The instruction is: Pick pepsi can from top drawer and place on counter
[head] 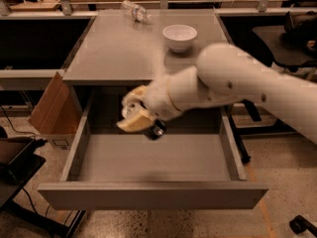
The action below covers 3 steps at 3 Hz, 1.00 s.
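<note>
end effector (134, 114) above top drawer (148, 157), clamped on pepsi can (155, 129), can tilted, silver top leftward

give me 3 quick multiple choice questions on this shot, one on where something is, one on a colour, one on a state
1. Where is the gripper? A over the drawer; B on the ground; C out of view
2. What colour is the bowl? A white; B red; C black
3. What state is the drawer in? A shut; B pulled open; C taken out

Answers:
1 A: it hangs above the drawer floor, jaws shut on the can.
2 A: the bowl on the counter is white.
3 B: its floor and side walls show in front of the counter.
</note>
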Available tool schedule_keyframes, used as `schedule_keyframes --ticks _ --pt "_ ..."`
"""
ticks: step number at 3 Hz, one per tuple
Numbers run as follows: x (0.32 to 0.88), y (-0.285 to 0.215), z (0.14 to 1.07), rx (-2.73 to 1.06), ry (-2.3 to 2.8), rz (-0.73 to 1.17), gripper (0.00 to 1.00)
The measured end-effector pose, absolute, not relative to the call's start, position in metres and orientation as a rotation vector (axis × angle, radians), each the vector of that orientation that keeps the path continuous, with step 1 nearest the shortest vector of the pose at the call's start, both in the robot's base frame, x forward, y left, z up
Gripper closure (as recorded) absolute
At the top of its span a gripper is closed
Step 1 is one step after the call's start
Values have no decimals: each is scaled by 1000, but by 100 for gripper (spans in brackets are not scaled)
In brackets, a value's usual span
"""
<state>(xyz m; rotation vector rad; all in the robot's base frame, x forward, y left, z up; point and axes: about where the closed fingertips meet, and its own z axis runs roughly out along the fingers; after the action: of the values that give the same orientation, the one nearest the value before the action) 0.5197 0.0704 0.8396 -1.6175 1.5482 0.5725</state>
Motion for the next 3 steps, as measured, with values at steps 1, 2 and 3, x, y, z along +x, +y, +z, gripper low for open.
schedule_keyframes --ticks 1,2,3 --pt "537 119 923 -1596 1452 497 100" --pt "583 166 1024 -1459 1264 483 100" --pt "628 175 1063 -1338 1157 498 100"
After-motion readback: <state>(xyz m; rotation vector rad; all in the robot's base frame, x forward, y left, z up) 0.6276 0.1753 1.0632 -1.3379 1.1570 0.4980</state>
